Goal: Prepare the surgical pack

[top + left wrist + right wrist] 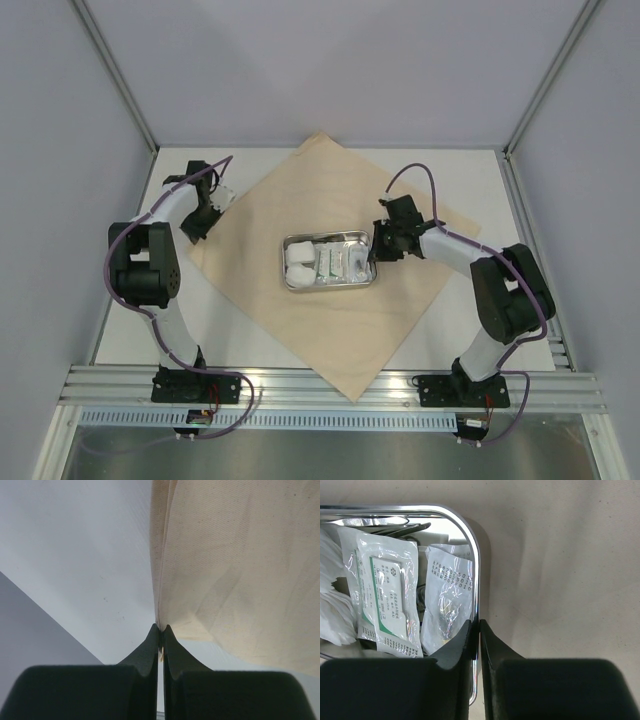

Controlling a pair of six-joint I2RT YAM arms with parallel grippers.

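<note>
Cloth (240, 570) is pinched at its left corner by the left claw (161, 628), while the right claw (479, 625) clamps the tray (476, 545) rim.

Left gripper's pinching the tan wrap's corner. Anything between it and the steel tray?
Nothing visible. Bare tan crepe wrap sheet spans from the left gripper to the shiny rectangular steel tray. The right gripper grips the tray's far, right rim, beyond that path.
</note>
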